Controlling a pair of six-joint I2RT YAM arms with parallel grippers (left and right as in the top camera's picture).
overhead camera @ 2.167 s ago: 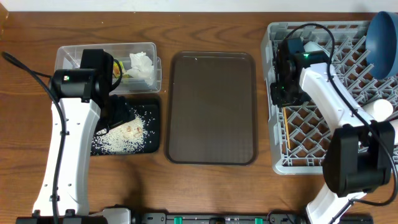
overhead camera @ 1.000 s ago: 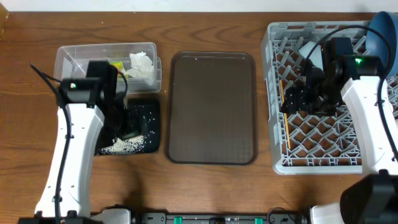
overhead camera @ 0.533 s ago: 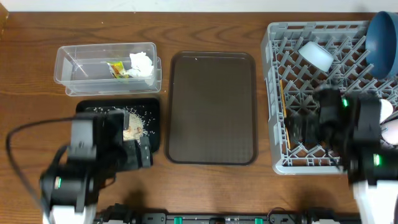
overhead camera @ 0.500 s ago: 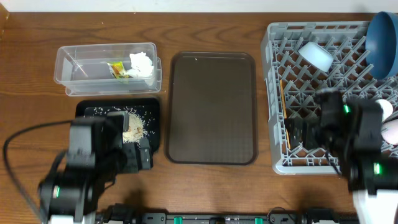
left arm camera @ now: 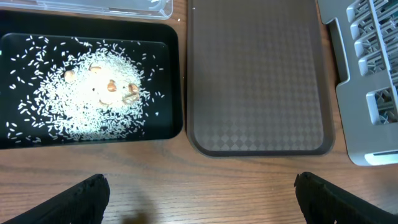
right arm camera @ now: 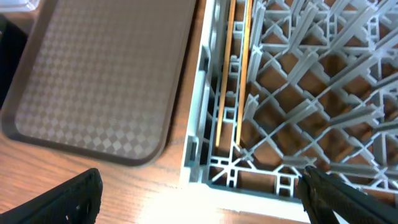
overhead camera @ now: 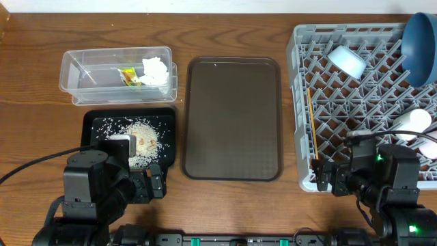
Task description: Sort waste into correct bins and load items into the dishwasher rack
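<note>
Found left gripper (left arm camera: 199, 202) spread wide, holding and touching nothing, poised over bare table (left arm camera: 186, 180) just short of the black tray (left arm camera: 168, 121); found right gripper (right arm camera: 202, 199) equally wide and empty, above the near-left corner of the dishwasher rack (right arm camera: 198, 134). Noted loose white rice (left arm camera: 93, 93) heaped in the black tray, and yellow-green wrapper (overhead camera: 128, 75) beside crumpled tissue (overhead camera: 156, 70) inside the clear tub (overhead camera: 75, 72). Logged wooden chopsticks (right arm camera: 226, 81) lying side by side along the rack's left wall, white cup (overhead camera: 347, 60) tipped among its pegs, dark blue bowl (overhead camera: 420, 41) on edge at its far right corner.
</note>
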